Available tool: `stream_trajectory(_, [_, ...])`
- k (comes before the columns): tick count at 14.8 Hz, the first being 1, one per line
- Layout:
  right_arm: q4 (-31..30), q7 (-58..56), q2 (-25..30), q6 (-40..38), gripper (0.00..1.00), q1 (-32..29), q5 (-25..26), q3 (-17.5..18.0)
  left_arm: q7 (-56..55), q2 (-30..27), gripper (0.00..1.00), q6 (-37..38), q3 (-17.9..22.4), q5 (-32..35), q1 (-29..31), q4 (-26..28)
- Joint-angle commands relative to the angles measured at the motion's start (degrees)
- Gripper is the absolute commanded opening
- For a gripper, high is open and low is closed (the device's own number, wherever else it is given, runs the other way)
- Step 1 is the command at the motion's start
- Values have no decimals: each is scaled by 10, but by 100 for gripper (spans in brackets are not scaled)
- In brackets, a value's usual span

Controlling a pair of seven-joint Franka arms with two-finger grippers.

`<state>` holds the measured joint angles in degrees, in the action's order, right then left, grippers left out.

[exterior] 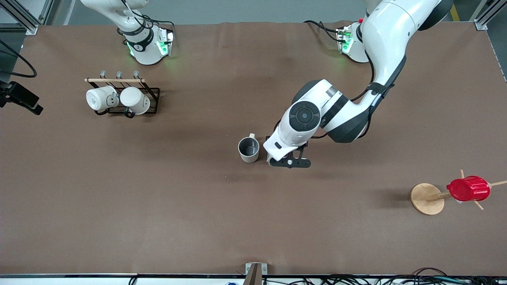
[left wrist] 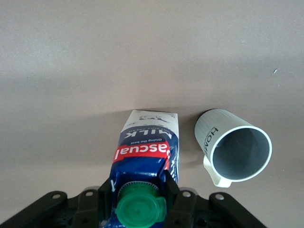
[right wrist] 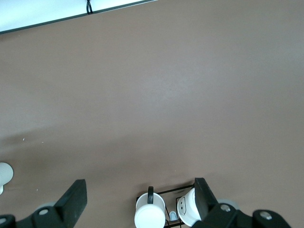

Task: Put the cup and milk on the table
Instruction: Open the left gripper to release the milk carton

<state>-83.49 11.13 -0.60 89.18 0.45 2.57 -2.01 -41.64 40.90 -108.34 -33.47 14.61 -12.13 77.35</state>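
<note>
left claw (left wrist: 137, 199) pinching milk (left wrist: 147, 147) top | cup (left wrist: 232, 149) just beside

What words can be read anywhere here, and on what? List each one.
"MILK": on the blue panel of the milk carton, held in the shut left gripper.
"ascual": on the carton's red label; the first letter is cut off.
Small white print beside "MILK": too small to read.
"HOM": dark lettering on the side of the cup; the rest curves out of sight.
The right gripper waits open over the white mugs, which show no words.
</note>
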Motion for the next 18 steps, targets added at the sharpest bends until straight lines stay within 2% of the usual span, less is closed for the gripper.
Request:
stream_trajectory(1, [7, -6, -3, -1, 100, -5, -13, 0, -18, 14, 9, 12, -1, 16, -5, -22])
stream_trajectory(8, [6, -6, -3, -5, 100, -21, -13, 17, -57, 18, 10, -1, -2, 16, -13, -22])
stream_trajectory(11, [5, -6, -3, -5, 100, -20, -13, 17, -57, 18, 19, -2, -2, 16, -14, -21])
stream_trajectory(14, [5, -6, -3, -5, 100, -20, -13, 17, -56, 16, 55, -2, -3, 16, -14, -20])
stream_trajectory(16, [5, -6, -3, -5, 100, -20, -13, 17, -56, 14, 100, 0, -4, 17, -13, -19])
stream_trajectory(18, [5, -6, -3, -6, 100, -20, -13, 17, -56, 11, 100, 1, -5, 18, -13, -19])
